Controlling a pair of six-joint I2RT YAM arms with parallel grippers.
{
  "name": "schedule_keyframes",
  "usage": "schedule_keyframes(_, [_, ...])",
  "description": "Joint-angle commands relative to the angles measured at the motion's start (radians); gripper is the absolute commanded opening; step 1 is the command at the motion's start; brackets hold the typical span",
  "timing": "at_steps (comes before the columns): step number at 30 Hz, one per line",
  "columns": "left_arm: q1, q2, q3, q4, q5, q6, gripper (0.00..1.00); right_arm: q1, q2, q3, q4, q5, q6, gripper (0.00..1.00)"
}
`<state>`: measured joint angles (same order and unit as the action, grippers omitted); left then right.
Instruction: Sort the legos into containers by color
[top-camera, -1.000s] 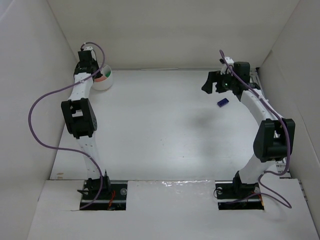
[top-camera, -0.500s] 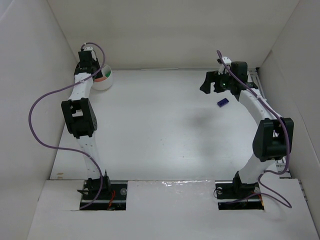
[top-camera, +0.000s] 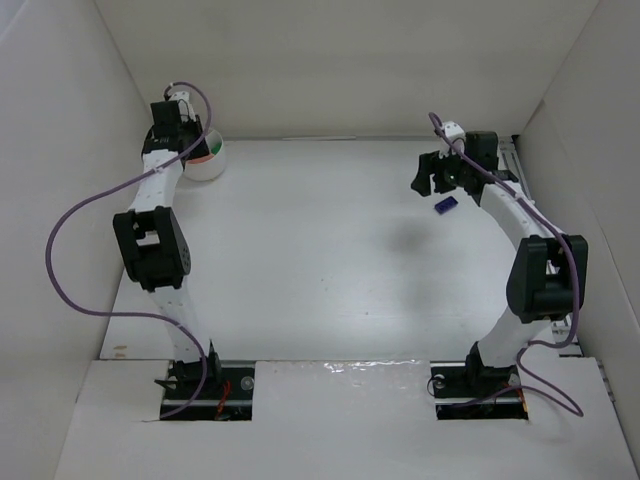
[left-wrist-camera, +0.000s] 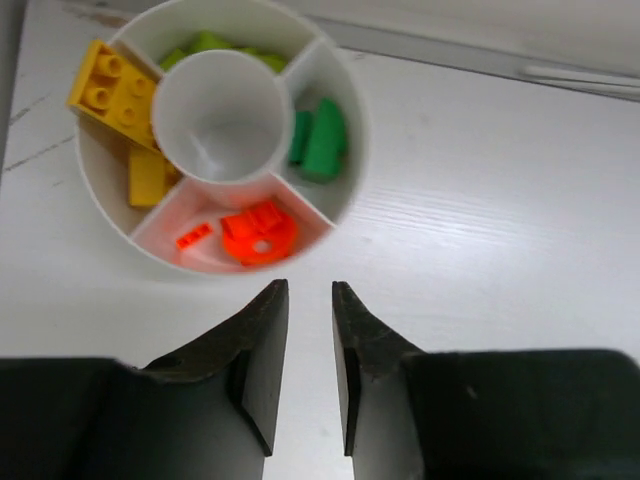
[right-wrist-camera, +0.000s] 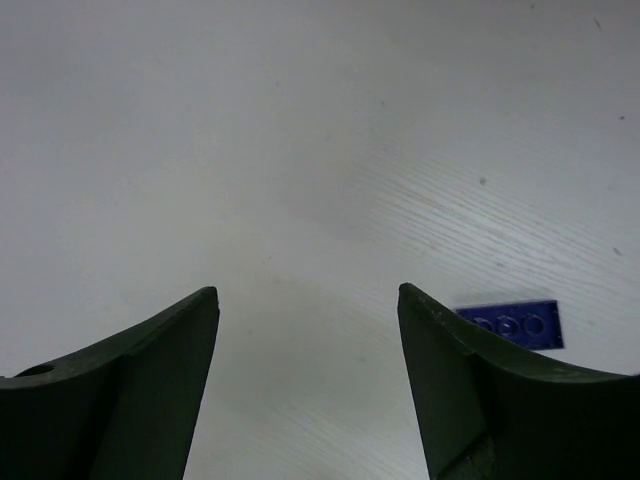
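The left fingers (left-wrist-camera: 308, 287) stand only a narrow slit apart and hold nothing. The left wrist view has them hanging over bare bench (top-camera: 320, 260), their tips just short of the near rim of the bowl (left-wrist-camera: 356, 150).

The right fingers (right-wrist-camera: 306, 290) are spread wide, with only bench showing between them. The blue brick (right-wrist-camera: 510, 325) lies flat just outside the right-hand finger, hollow underside up, partly hidden behind that finger's edge. The two do not touch.

From above, the bowl (top-camera: 214, 166) sits at the far left corner of the bench, beside the left arm's wrist. The blue brick (top-camera: 446, 205) is at the far right, just below the right fingers (top-camera: 420, 180) and well apart from the bowl.

The bowl is round and white, with an empty cup (left-wrist-camera: 222, 115) in the middle and sections around it:
- **Left:** the yellow bricks (left-wrist-camera: 110, 85).
- **Top:** the lime pieces (left-wrist-camera: 205, 42).
- **Right:** the green bricks (left-wrist-camera: 320, 140).
- **Nearest the left fingers:** the orange pieces (left-wrist-camera: 258, 232), one round and one a small flat bit.
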<state>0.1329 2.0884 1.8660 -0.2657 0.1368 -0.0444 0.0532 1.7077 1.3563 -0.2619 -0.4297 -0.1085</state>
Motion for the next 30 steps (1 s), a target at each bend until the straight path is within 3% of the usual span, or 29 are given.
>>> schedule_keyframes(1, [-0.032,-0.269,-0.074,0.092,0.194,0.049,0.22,-0.047,-0.042,-0.016,-0.043,0.023,-0.179,0.75])
schedule_keyframes(5, [-0.073,-0.396,-0.207,0.108,0.456,0.181,0.51,-0.091,0.004,0.045,-0.253,0.042,-0.412,0.71])
schedule_keyframes(6, [-0.09,-0.406,-0.208,0.094,0.492,0.181,0.62,-0.102,0.033,0.087,-0.298,0.033,-0.51,0.7])
schedule_keyframes(9, [-0.09,-0.395,-0.208,0.04,0.648,0.181,0.76,-0.177,0.046,0.119,-0.367,-0.027,-0.641,0.71])
schedule_keyframes(10, [-0.09,-0.374,-0.208,0.028,0.684,0.181,0.83,-0.197,0.061,0.13,-0.387,-0.043,-0.765,0.73])
schedule_keyframes(15, [-0.099,-0.301,-0.142,-0.04,0.857,0.204,0.94,-0.272,0.122,0.184,-0.513,-0.076,-1.23,0.78])
schedule_keyframes(21, [-0.119,-0.228,-0.07,-0.093,0.879,0.216,1.0,-0.273,0.344,0.432,-0.744,-0.06,-1.606,0.79])
schedule_keyframes(30, [-0.128,-0.228,-0.068,-0.084,0.851,0.207,1.0,-0.239,0.504,0.575,-0.87,-0.078,-1.798,0.76])
